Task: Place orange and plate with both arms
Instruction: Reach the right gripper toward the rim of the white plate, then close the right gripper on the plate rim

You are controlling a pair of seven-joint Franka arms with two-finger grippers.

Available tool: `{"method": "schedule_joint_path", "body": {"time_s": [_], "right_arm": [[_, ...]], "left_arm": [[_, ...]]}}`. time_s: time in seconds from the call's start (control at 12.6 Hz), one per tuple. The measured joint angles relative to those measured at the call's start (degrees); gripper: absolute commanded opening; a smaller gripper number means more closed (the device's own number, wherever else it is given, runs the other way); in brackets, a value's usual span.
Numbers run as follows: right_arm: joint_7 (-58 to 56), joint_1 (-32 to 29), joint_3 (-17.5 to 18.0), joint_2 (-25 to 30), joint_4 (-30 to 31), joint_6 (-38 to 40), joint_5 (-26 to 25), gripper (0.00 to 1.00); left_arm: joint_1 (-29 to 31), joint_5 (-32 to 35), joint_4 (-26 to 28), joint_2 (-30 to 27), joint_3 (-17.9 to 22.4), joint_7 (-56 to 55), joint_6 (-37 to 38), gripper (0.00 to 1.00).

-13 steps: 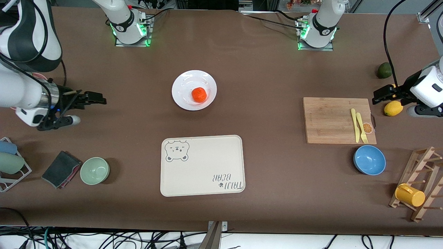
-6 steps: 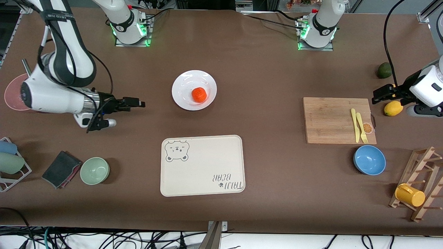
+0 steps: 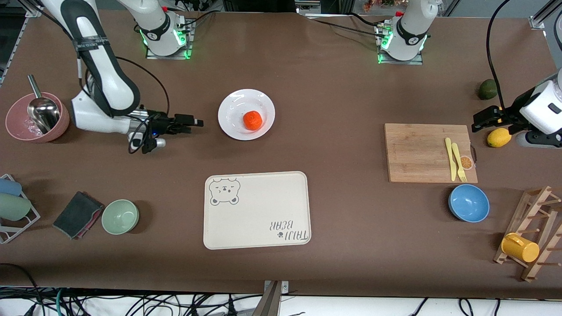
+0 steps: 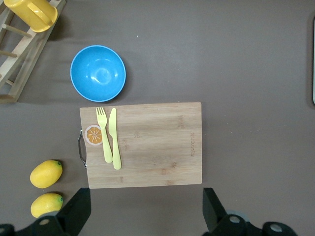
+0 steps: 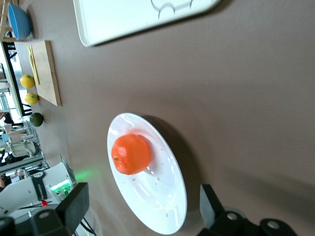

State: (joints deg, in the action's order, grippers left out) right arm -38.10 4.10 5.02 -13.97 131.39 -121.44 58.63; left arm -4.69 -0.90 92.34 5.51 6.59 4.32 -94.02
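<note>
The orange sits on the glossy round white plate mid-counter. Right gripper is low beside the plate, fingers spread. Nearer the camera is a cream tray reading "TAIJI BEAR". Left gripper waits over the lemon, fingers spread too.

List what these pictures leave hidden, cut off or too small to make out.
- Front view: left tool partly covers the lemon; arm cut by the edge.
- Right wrist view: tray cut by the edge.
- Front view: pink bowl contents unclear under the ladle.
</note>
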Motion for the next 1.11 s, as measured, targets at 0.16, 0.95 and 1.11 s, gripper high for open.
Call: {"method": "schedule_joint_path", "body": {"time_s": [0.16,0.95,1.11], "right_arm": [[-6.0,0.0,2.7,0.0,4.2,-3.8,6.4,1.0],[-25.9,0.0,7.9,-1.3,12.8,-10.6,25.9,0.94],[-27.9,0.1,9.7,-2.5,12.8,-12.5,28.6,0.84]], "left_arm": [[-0.1,0.0,0.0,0.0,0.0,0.0,0.0,1.0],[-0.2,0.0,0.0,0.0,0.0,0.1,0.0,1.0],[-0.2,0.0,0.0,0.0,-0.1,0.1,0.0,1.0]]}}
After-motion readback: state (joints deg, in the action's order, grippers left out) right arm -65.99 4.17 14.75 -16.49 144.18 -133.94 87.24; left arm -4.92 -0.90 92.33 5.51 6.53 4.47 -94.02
